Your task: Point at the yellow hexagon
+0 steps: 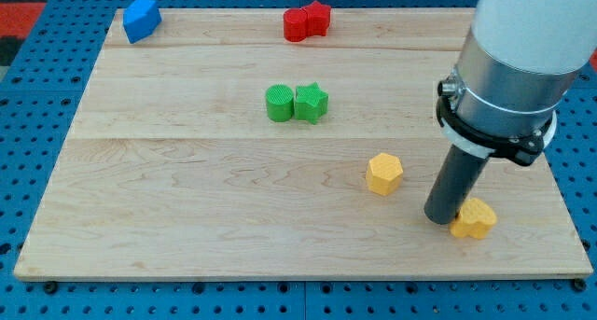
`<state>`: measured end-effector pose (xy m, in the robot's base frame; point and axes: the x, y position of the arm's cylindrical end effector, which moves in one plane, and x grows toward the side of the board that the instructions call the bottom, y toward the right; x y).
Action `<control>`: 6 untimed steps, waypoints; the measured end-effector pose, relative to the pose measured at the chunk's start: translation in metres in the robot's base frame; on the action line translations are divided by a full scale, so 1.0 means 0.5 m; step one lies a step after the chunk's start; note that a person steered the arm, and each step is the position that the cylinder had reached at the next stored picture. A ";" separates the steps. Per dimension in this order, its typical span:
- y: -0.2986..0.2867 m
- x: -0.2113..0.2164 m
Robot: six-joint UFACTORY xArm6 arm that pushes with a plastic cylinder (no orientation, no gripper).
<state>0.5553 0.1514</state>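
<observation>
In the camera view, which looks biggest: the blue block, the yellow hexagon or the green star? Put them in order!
1. Blue block.
2. Yellow hexagon and green star: about alike, and the hexagon sits lower in the view, maybe nearer, so no ranking.

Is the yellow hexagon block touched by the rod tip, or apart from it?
Apart: bare wood shows between the yellow hexagon block and my tip.

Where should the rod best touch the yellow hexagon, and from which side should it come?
No claw here, so contact only. My tip stands to the view's right of the yellow hexagon, beside the other yellow block. Probably best to approach the hexagon's right flat face, moving toward the view's upper left; that path looks open.
</observation>
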 end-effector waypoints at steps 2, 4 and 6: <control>0.055 0.002; -0.027 -0.141; -0.208 -0.175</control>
